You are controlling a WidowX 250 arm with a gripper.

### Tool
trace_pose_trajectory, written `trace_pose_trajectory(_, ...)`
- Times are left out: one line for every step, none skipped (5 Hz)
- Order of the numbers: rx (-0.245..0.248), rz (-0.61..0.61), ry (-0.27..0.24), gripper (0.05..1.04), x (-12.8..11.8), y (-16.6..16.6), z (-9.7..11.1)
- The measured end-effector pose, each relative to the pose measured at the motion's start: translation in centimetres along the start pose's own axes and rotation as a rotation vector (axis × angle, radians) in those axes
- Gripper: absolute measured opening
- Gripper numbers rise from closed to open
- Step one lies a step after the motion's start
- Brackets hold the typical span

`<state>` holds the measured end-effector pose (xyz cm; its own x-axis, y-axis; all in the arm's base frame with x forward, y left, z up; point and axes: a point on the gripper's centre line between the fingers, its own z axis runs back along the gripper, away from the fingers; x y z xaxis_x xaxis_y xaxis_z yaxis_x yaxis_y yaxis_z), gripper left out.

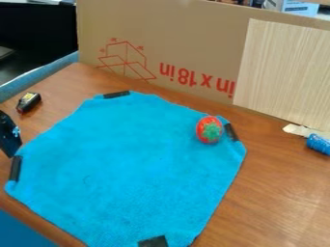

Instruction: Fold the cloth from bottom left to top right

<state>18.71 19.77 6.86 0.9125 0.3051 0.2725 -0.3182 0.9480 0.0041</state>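
Camera view: one cloth (132, 159), four strips (15, 169)

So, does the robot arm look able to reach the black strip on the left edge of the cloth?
Probably yes: the arm is close to the black strip on the cloth, with nothing visible standing between them.

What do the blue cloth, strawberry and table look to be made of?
Blue cloth: matte, soft textile, likely terry or microfibre, given the fuzzy surface.
Toy strawberry: probably molded plastic, going by its rounded form and bright red and green; painted foam is possible.
Table: wood or wood-look laminate, smooth finish; brown grain streaks show, but don't settle which.
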Motion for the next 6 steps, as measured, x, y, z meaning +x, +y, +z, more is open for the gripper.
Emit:
trace_pose_trajectory(0.012,0.057,-0.018,1.000,-0.5,0.5,-0.5)
trace_pose_trajectory(0.001,0.090,0.004,0.999,-0.9,0.5,-1.5)
trace_pose_trajectory(0.001,0.139,-0.006,1.000,-1.2,0.3,-2.2)
trace_pose_trajectory(0.002,0.175,-0.013,1.000,-1.3,0.1,-2.8)
trace_pose_trajectory(0.004,0.199,-0.015,0.975,-1.4,-0.3,-3.1)
trace_pose_trajectory(0.004,0.245,-0.013,0.702,-1.6,-0.5,-3.3)
